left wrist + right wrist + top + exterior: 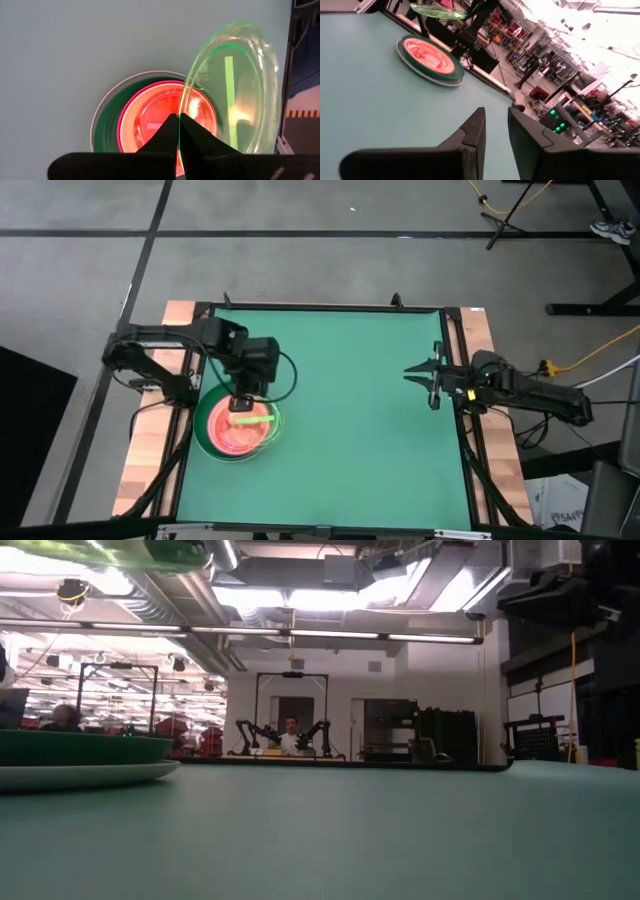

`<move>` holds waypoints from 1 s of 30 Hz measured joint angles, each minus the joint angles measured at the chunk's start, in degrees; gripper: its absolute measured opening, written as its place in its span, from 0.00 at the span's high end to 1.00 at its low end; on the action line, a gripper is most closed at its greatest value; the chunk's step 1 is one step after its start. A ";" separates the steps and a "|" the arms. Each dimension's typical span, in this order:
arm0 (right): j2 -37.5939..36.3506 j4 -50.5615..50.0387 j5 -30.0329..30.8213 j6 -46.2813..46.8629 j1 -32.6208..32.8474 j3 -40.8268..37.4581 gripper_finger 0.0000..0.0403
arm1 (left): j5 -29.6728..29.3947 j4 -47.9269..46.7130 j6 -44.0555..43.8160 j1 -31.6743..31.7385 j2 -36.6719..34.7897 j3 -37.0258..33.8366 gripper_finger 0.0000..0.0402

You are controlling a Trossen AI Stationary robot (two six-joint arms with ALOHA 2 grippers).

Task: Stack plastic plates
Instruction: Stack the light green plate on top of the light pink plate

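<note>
Left claw [243, 406] pinched tight on the rim of a clear lime-green plate [256, 418], held up in the air above the stack [214, 442] at the near left part of the table [370, 400]. Plate tilted on edge in the left wrist view [235, 85], off to one side of the pile rather than centred. Underneath, an orange-red plate [165, 117] nested in a magenta ring, then dark green, then a pale rim on the table. To finish well: level the plate, centre over the orange-red one, lower until rims meet, only then release, so no clatter or slide off the side. Right claw [431, 385] slightly spread, holding nothing, parked at the table's right edge, well apart from the stack.
</note>
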 joint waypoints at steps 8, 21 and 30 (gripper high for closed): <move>-5.89 -0.15 -0.06 0.07 0.00 -2.17 0.81 | -2.78 -0.56 -3.55 -0.02 -6.41 0.00 1.00; -10.44 -0.29 0.36 2.43 0.00 -4.49 0.81 | -5.07 -2.42 -4.99 -0.02 -9.46 -2.25 1.00; -10.43 0.12 0.33 2.38 0.00 -5.82 0.81 | -0.14 6.47 -4.77 -0.02 -13.63 -18.78 1.00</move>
